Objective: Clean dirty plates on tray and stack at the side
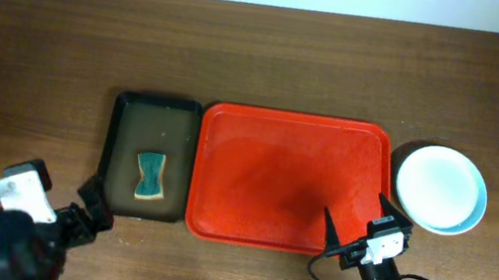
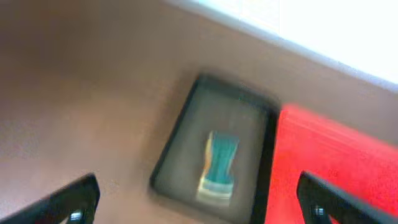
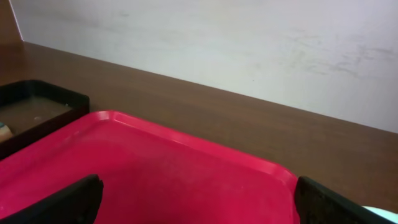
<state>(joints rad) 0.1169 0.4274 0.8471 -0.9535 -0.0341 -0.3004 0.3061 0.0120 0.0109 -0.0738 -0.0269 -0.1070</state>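
From overhead, the right gripper [image 1: 354,209] hangs spread above the near edge of the red tray [image 1: 267,153], the plates [image 1: 441,187] stacked ahead to its right; the left gripper [image 1: 95,204], also spread, sits at the dark tray's [image 1: 123,155] near corner, sponge [image 1: 151,176] ahead. Left wrist: fingers [image 2: 68,202] wide, sponge [image 2: 219,168] ahead between them. Right wrist: fingers [image 3: 68,202] wide, red tray [image 3: 174,168] ahead.

Brown wooden surface [image 1: 43,47] against a pale wall [image 3: 249,43]
The surface shows a fine grain running left to right and fills nearly the whole overhead view — only a whitish strip lies beyond its far edge. In the right wrist view the wall is off-white and matte, with faint scuffs and smudges. The light is soft and even — the wood has a dull sheen. The left wrist view is blurred.
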